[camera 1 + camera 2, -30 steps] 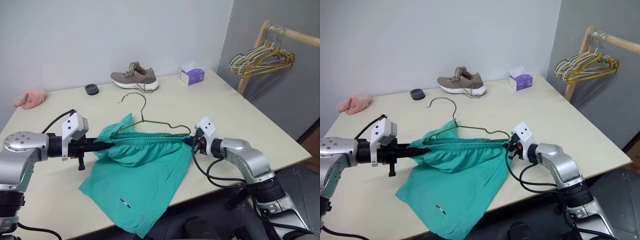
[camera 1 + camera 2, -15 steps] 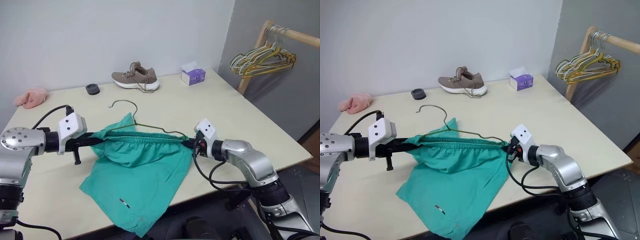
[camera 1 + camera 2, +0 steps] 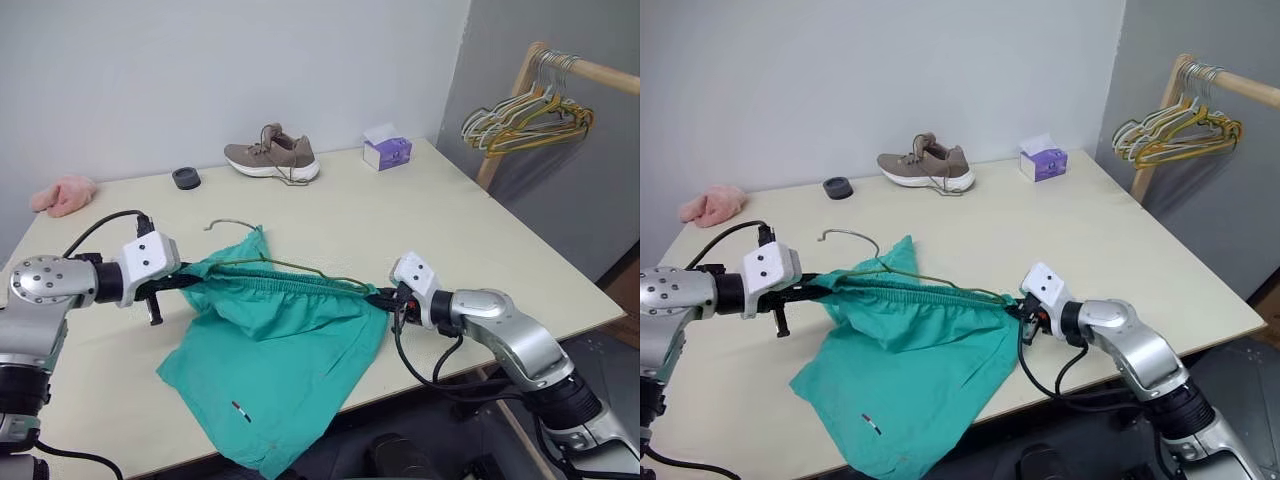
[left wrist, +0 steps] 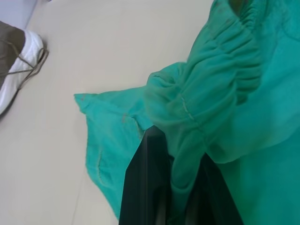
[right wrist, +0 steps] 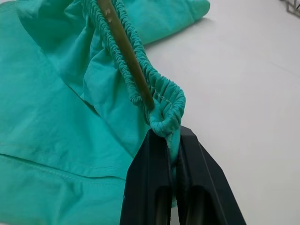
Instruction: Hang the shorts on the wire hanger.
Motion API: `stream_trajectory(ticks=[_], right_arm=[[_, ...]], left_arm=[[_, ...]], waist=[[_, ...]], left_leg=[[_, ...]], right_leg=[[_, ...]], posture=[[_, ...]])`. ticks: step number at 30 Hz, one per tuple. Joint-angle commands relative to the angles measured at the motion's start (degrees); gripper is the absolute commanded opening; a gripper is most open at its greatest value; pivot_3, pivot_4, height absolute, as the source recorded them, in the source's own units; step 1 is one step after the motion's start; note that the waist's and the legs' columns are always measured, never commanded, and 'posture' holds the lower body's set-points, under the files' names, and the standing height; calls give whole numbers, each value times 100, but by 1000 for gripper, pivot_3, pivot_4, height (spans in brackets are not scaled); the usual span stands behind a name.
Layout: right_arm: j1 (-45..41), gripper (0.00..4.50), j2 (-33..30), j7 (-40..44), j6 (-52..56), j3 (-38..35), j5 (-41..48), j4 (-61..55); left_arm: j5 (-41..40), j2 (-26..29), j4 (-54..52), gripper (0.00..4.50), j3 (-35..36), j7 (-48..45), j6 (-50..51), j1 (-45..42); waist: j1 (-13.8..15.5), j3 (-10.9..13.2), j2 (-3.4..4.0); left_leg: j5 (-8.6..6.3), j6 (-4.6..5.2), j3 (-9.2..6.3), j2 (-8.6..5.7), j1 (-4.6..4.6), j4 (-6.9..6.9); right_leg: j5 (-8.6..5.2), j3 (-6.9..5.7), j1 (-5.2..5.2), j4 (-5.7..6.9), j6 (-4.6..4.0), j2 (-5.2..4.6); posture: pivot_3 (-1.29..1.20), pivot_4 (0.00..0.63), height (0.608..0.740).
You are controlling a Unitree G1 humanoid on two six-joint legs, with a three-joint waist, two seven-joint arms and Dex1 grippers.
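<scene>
Compared with a second ago the hanger (image 3: 290, 268) has shifted so its hook now sits a little further left and lower, and lies flatter along the waistband of the shorts (image 3: 270, 340) (threading looks underway, I think). Both the left and right gripper (image 3: 385, 299) pinch waistband corners. How far the wire sits inside is hidden by the fabric.

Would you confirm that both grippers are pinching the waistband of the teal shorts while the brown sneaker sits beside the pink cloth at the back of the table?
Not quite. In the left eye view the brown sneaker sits apart from the pink cloth, between the black cap and the tissue box. Left gripper and right gripper do pinch the shorts at the waistband.
</scene>
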Motion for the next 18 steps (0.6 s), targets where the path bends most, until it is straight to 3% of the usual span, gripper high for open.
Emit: stream_trajectory(ticks=[1,10,14,18], right_arm=[[183,75,-784,-180,30,-523,-611,382],[265,75,-826,-79,0,-475,-721,169],[236,75,-657,-39,-5,-456,-780,-22],[185,75,-378,85,-129,-563,-559,-245]], left_arm=[[632,630,883,0,483,710,12,-111],[1164,531,1469,0,271,1438,-440,-595],[906,328,1271,0,349,1186,-255,-548],[98,82,674,0,593,518,317,-259]], waist=[[45,0,0],[133,5,1],[143,1,-3],[134,1,-3]], left_leg=[[0,0,0,0,0,0],[0,2,-1,4,1,0],[0,3,4,1,1,4],[0,4,4,2,-2,1]], right_leg=[[0,0,0,0,0,0],[-1,-8,2,-1,1,1],[0,-3,2,0,2,1],[0,-1,0,-2,1,0]], posture=[[-232,0,740],[-236,0,740],[-237,0,740],[-241,0,740]])
